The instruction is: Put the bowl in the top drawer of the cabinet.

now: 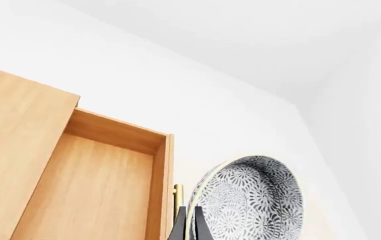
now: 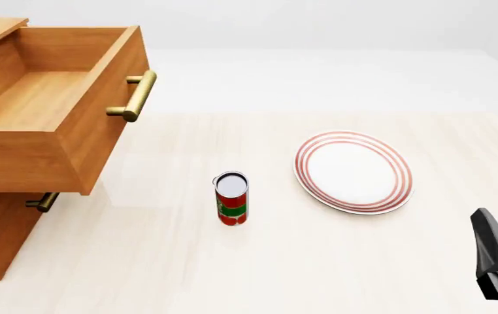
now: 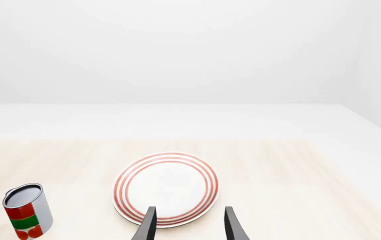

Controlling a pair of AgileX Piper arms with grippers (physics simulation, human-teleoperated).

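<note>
Bowl (image 1: 254, 200) pinched by rim in left jaws (image 1: 189, 225), turned on edge – seen only in left wrist view, absent from front view. Bowl just beside top drawer (image 1: 110, 185), near its brass handle (image 1: 178, 195); drawer pulled out of cabinet (image 2: 0, 216), cavity bare, ready to receive. Right jaws (image 3: 188, 225) apart, empty, near plate (image 2: 353, 171) – idle. Can (image 2: 231, 198) between cabinet and plate.

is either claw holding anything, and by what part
The left claw pinches the blue-grey floral bowl by its rim; the right claw is open and holds nothing.
</note>
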